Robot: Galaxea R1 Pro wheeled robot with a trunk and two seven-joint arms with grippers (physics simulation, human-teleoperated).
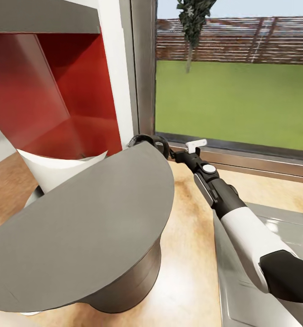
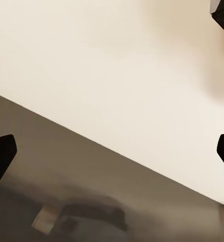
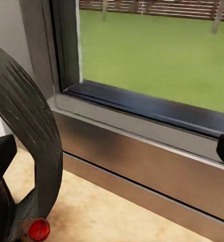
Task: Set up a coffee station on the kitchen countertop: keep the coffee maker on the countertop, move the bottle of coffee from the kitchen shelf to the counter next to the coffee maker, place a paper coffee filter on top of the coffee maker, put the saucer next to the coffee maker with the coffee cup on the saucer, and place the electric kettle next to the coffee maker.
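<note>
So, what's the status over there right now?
Left hand open. Right hand open beside black handle, not gripping; kettle on counter, paper filter behind coffee maker.

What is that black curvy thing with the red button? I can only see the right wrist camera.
Observer: That's the handle of the electric kettle. From the head view the kettle is mostly hidden behind the big grey coffee maker with a flat lid, and the right arm reaches over to its handle.
Operator: Is anything behind the coffee maker?
Observer: Yes, a white paper coffee filter sticks up just past the lid. The coffee maker hides what the filter sits on.
Operator: What's my other hand doing?
Observer: The left gripper is open with nothing between its fingers. It faces a cream wall above a grey surface.
</note>
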